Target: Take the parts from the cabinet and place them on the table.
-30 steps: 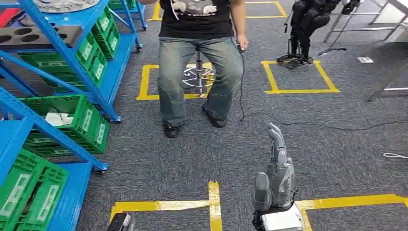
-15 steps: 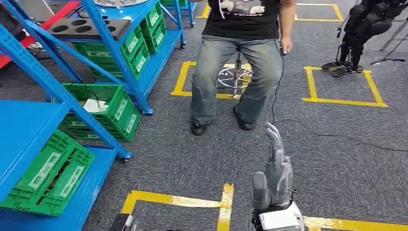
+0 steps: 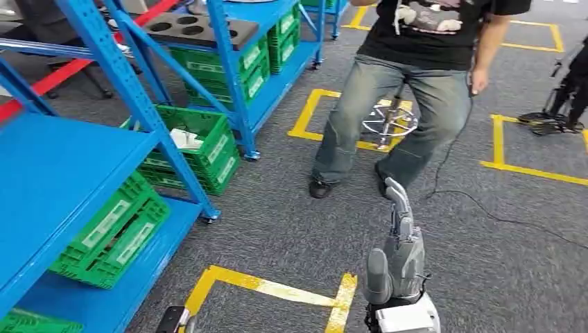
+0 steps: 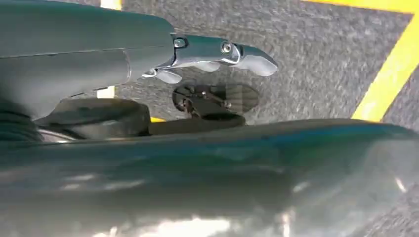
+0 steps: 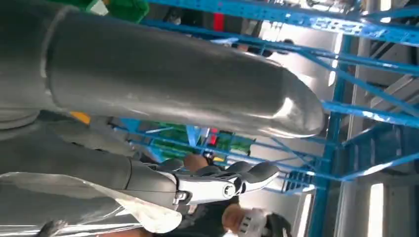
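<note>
The blue cabinet (image 3: 135, 104) stands at the left, with green crates (image 3: 111, 232) on its shelves. One crate (image 3: 204, 142) on the floor holds a white part (image 3: 184, 139). A dark tray with round holes (image 3: 201, 29) lies on an upper shelf. My right hand (image 3: 396, 250) is raised in front of me, fingers stretched forward, holding nothing; the right wrist view shows this hand (image 5: 173, 98) against the blue racking. My left hand (image 4: 212, 52) hangs low over the carpet with its fingers straight and nothing in it.
A person in jeans (image 3: 409, 90) sits close ahead on a stool (image 3: 390, 119), with a black cable (image 3: 485, 211) trailing on the grey carpet. Yellow tape squares (image 3: 270, 286) mark the floor. Open carpet lies between me and the cabinet.
The whole view has swung left: the cabinet now takes up more of the left side and the person sits further right. My right hand keeps the same pose.
</note>
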